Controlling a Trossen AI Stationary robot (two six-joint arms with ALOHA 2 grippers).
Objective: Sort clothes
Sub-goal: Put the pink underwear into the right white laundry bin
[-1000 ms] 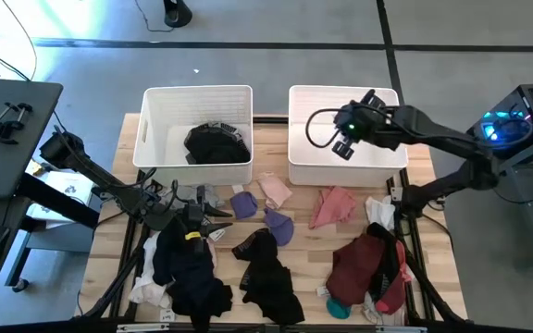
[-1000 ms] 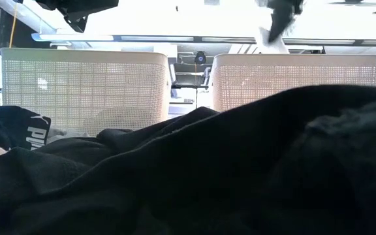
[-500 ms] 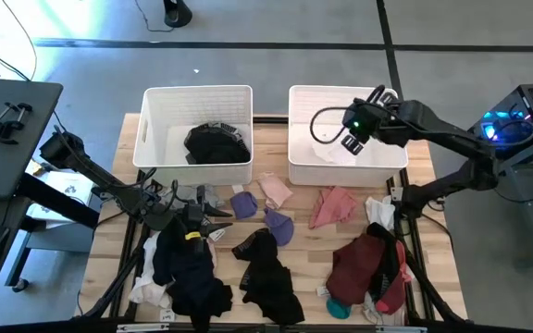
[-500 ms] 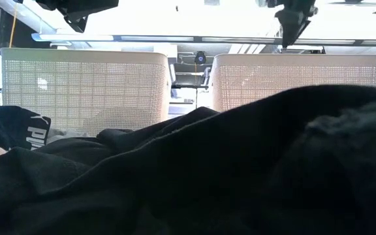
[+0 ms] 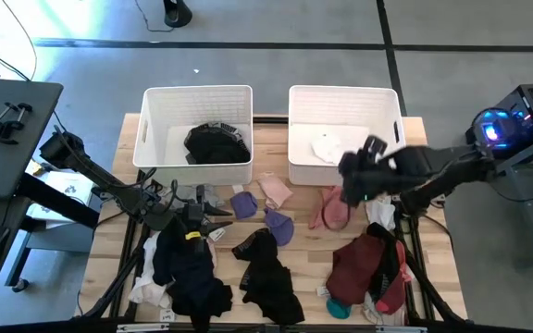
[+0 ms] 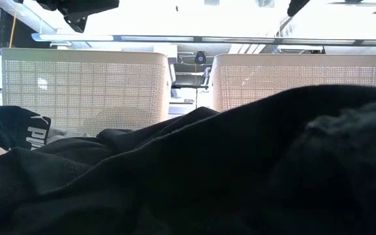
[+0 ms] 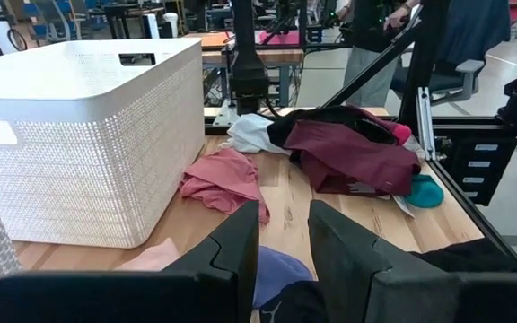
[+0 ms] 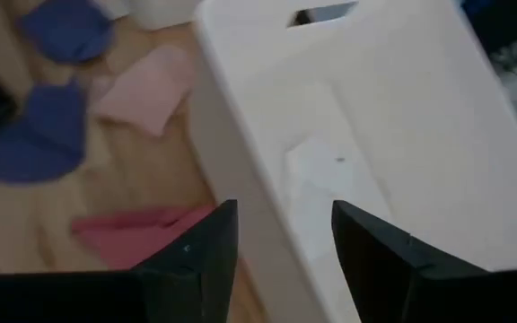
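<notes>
- The wooden table [image 5: 433, 157] is carrying two white bins along its twelve o'clock edge and loose clothes toward six o'clock.
- The left bin [image 5: 197, 97] is holding a black garment [image 5: 216, 141]; the right bin [image 5: 344, 94] is holding one white piece [image 5: 327, 148].
- A black and navy heap [image 5: 191, 270] is lying at seven o'clock on the table, with a black piece [image 5: 268, 270] just beside it at six.
- A maroon pile [image 5: 366, 263] is sitting at five o'clock, a teal item [image 5: 338, 307] showing at its near edge.
- A pink garment [image 5: 333, 205] is lying just in front of the right bin, and a lighter pink piece [image 5: 274, 190] is resting between the bins' fronts.
- Two lavender pieces [image 5: 278, 225] are lying at the table's centre.
- The right gripper [image 5: 350, 188] is hovering over the pink garment beside the right bin's front wall, fingers [image 8: 196, 256] spread apart and holding nothing.
- The left gripper [image 5: 218, 216] is waiting at nine o'clock near the black heap, its fingers [image 7: 240, 247] parted by a narrow gap with nothing between them.
</notes>
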